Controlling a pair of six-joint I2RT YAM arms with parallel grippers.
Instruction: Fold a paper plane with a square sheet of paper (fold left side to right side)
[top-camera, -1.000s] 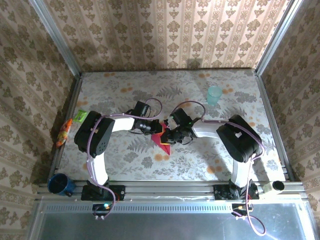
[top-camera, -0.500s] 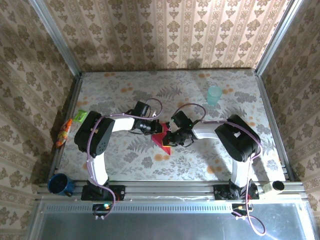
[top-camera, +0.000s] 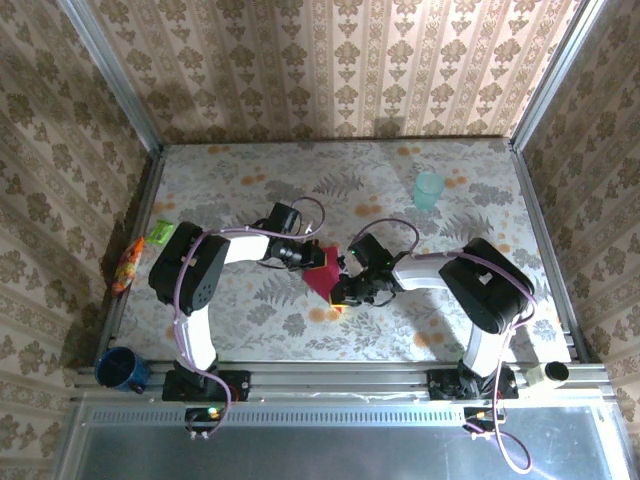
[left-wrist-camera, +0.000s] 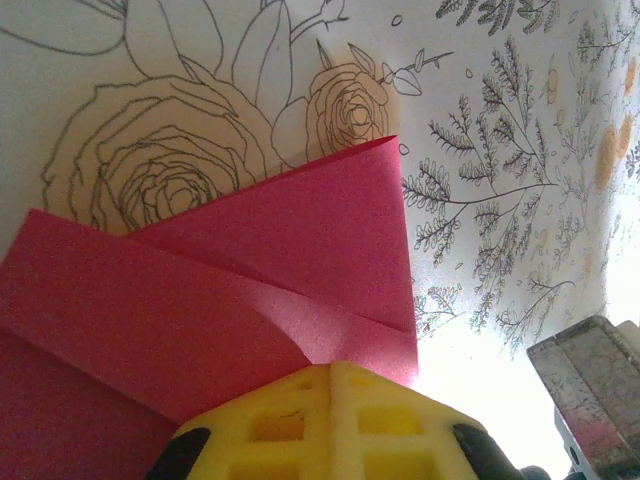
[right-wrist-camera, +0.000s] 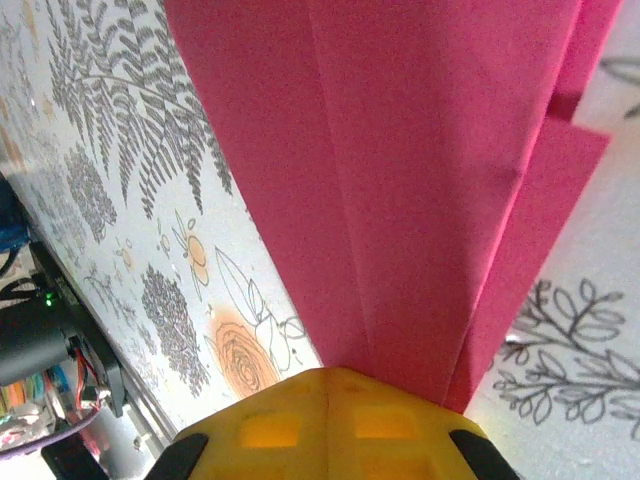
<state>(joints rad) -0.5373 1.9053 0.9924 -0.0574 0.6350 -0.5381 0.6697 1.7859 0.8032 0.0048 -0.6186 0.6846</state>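
Note:
The folded magenta-red sheet of paper (top-camera: 322, 277) lies mid-table between both arms, narrowing toward the near edge. My left gripper (top-camera: 309, 258) sits at its far left edge. In the left wrist view its yellow fingertips (left-wrist-camera: 300, 400) are shut together, with the tip resting on overlapping paper (left-wrist-camera: 250, 270) flaps. My right gripper (top-camera: 344, 290) is at the paper's near right side. Its yellow fingertips (right-wrist-camera: 360, 410) are shut too and rest on the long creased paper (right-wrist-camera: 400, 150). Whether either tip pinches a layer is hidden.
A pale teal cup (top-camera: 428, 188) stands at the far right. A green packet (top-camera: 160, 232) and an orange packet (top-camera: 127, 265) lie at the left edge. A blue mug (top-camera: 118, 368) sits on the near-left rail and a white cup (top-camera: 553, 373) on the near-right rail.
My right gripper has slid toward the near edge along the paper. The raised flap now lies flatter. The left gripper has stayed put.

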